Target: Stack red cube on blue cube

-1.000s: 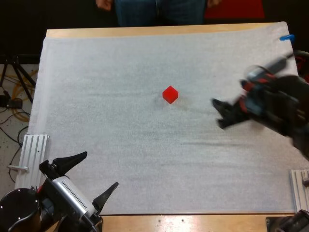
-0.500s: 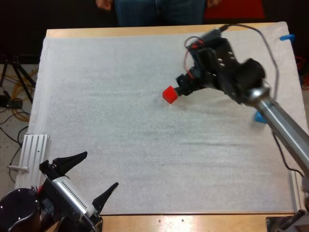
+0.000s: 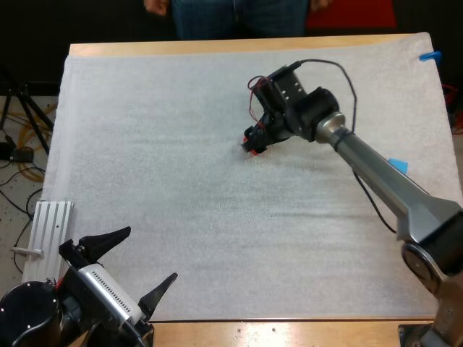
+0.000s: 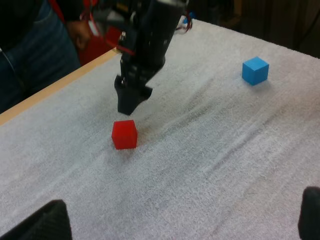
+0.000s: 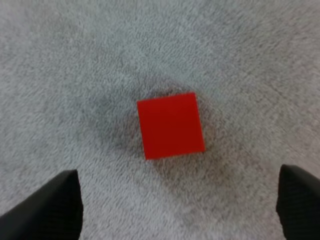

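From the high view, the white mat (image 3: pixel 145 144) covers the wooden table (image 3: pixel 217 48). The right arm reaches in from 4 o'clock to just past the mat's centre. There the right gripper (image 3: pixel 255 141) points down over the red cube (image 3: pixel 251 150), which peeks out as a sliver of red at the tips. The blue cube (image 3: pixel 398 165) sits near the mat's 3 o'clock edge, partly hidden beside the arm and well apart from the red one. At 7 o'clock the left gripper (image 3: pixel 134 264) hangs over the near edge of the mat, its two fingers spread wide and holding nothing. A person (image 3: pixel 231 16) stands at 12 o'clock, beyond the table's far side.

In the left wrist view, the red cube rests flat on the mat, with the right gripper's tips just above and behind it; I cannot tell whether they touch it. The blue cube lies far off on the mat, alone and upright. The left arm's own fingers (image 4: pixel 46 223) stand far apart with bare mat between them.

In the right wrist view, the red cube is seen from straight above, resting on the mat. The right fingers (image 5: pixel 51 206) stand released on either side, clear of the cube and gripping nothing.
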You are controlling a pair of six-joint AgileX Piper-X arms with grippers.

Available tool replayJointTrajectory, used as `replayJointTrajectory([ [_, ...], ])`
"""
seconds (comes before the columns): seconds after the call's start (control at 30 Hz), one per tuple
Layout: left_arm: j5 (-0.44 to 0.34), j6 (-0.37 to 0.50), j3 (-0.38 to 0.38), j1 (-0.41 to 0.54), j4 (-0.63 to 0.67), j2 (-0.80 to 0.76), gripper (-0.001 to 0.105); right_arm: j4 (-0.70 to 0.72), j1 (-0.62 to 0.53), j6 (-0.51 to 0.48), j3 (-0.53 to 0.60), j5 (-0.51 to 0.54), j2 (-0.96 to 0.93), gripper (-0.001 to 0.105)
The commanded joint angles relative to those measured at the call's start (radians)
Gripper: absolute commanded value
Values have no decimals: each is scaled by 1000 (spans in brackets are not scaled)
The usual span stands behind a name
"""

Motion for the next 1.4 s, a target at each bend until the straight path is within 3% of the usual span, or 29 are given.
replayJointTrajectory([
  [0.0,6,0,-8,-4,-2,1,87,-24,1,-3,-14,-10,9,75],
  [0.2,6,0,-8,-4,-2,1,87,-106,1,-3,-16,-10,75,75],
  [0.67,6,0,-8,-4,-2,1,87,-93,1,-3,-61,-66,196,74],
  [0.73,6,0,-8,-4,-2,1,87,-94,1,-3,-61,-66,201,67],
  [0.8,6,0,-8,-4,-2,1,87,-98,1,-3,-61,-66,200,49],
  [0.9,6,0,-8,-4,-2,1,87,-97,1,-3,-64,-55,200,30],
  [1.0,6,0,-8,-4,-2,1,87,-90,1,5,-64,-53,193,21],
  [1.37,6,0,-8,-4,-3,1,87,-16,-11,37,-64,-53,22,17],
])
